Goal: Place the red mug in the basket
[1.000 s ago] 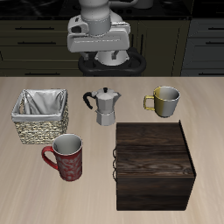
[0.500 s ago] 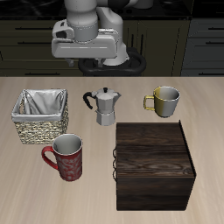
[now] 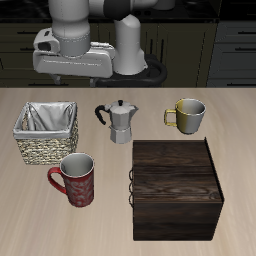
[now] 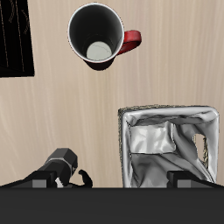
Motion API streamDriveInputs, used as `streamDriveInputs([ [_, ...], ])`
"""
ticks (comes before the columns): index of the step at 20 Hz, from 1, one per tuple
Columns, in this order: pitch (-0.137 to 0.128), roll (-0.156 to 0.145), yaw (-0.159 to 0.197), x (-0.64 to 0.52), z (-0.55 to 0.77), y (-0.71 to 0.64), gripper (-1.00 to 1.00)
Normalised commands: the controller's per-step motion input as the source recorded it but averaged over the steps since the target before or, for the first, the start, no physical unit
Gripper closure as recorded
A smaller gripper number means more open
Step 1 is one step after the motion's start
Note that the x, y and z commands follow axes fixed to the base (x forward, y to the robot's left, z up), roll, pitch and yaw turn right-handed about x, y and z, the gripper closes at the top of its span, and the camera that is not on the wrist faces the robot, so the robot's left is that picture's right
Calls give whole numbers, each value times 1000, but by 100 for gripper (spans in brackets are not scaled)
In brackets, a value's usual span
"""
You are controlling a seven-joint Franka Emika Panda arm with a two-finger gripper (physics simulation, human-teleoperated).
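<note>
The red mug (image 3: 75, 180) stands upright near the table's front edge, close in front of the basket (image 3: 46, 133), apart from it. It is dark red with a pale pattern and a grey-white inside. In the wrist view the mug (image 4: 98, 37) shows from above with its handle sticking out, and the basket (image 4: 168, 144) shows its pale grey lining. My gripper (image 3: 72, 62) hangs high above the table's back, behind the basket, touching nothing. In the wrist view my gripper (image 4: 110, 182) has its fingertips far apart, open and empty.
A metal moka pot (image 3: 121, 121) stands at mid-table beside the basket. A yellowish-olive mug (image 3: 188, 114) stands farther along. A dark wooden box (image 3: 176, 188) sits near the front edge beside the red mug.
My gripper has swung sideways from above the table's back middle toward the basket's side. Nothing on the table has moved.
</note>
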Motion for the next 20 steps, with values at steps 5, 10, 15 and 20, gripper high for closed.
streamDriveInputs([
  [5, 16, 38, 26, 350, 23, -189, -100],
  [10, 3, 19, -16, 327, 79, -230, -100],
  [15, -16, 31, 17, 306, 66, -239, -100],
  [20, -17, 8, -10, 275, -21, -208, -100],
])
